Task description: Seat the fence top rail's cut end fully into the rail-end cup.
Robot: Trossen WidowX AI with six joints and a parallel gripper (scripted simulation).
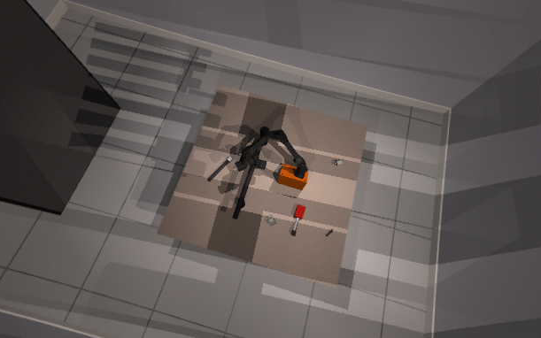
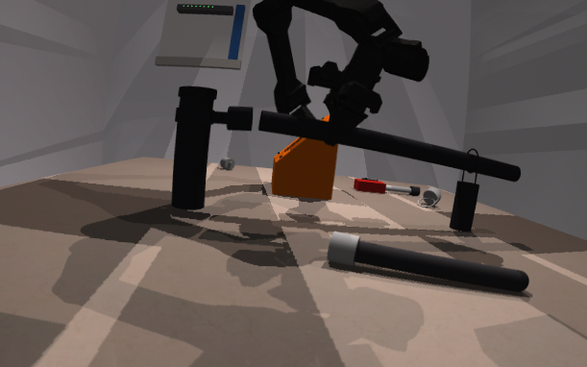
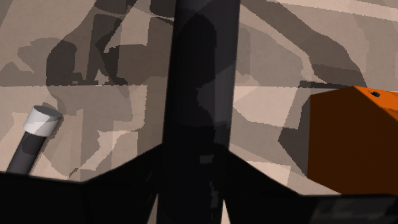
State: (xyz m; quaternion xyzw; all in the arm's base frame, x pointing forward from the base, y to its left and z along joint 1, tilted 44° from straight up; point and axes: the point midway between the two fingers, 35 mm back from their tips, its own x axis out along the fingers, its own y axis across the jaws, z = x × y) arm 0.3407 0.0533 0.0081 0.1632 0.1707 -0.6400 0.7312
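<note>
the claw (image 2: pixel 333 131) is clenching the rail (image 2: pixel 400 146) nearer its cut end, which is hanging just short of the cup (image 2: pixel 239 118) on the post (image 2: pixel 192 149), the far part running through the loop cap (image 2: pixel 472 156). the rail is looking stiff, smooth and long, so it is likely levering in the grip; holding near the cut end is helping aim.

The top view looked down from high and far off, at a slant, taking in the whole tan bench (image 1: pixel 324 248) and grey tiled floor (image 1: pixel 103 274). The exterior view sat low, near bench level and close, facing the orange wedge-shaped block (image 2: pixel 304 168). The wrist view looked down along the black hand (image 3: pixel 192 200) from very near. All three shared that orange block and the grey-capped black tube (image 2: pixel 428 264).
</note>
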